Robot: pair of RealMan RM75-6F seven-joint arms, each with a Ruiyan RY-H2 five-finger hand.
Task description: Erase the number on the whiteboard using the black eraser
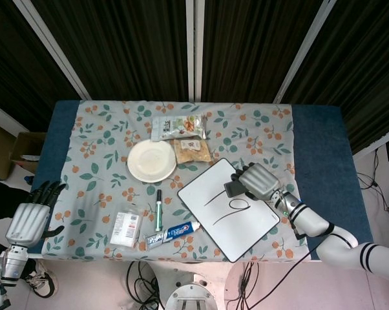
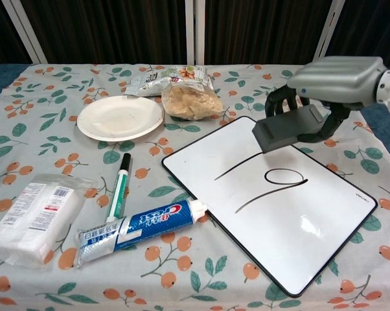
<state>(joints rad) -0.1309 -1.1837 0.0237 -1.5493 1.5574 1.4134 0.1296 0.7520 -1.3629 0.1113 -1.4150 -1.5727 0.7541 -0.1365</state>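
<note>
The whiteboard point(image 1: 210, 194) point(image 2: 292, 227) lies tilted on the tablecloth with "19" written in black point(image 1: 227, 202) point(image 2: 263, 181). My right hand point(image 1: 259, 181) point(image 2: 331, 81) grips the black eraser point(image 1: 232, 188) point(image 2: 287, 133) and holds it just above the board's far edge, over the top of the digits. Whether the eraser touches the board is unclear. My left hand point(image 1: 31, 216) hangs off the table's left edge, fingers spread, holding nothing; the chest view does not show it.
A white plate point(image 1: 151, 161) point(image 2: 120, 118), snack bags point(image 1: 179, 126) point(image 2: 188, 100), a marker point(image 1: 159, 208) point(image 2: 119, 186), a toothpaste tube point(image 1: 172, 234) point(image 2: 140, 231) and a wipes pack point(image 1: 126, 228) point(image 2: 30, 220) lie left of the board.
</note>
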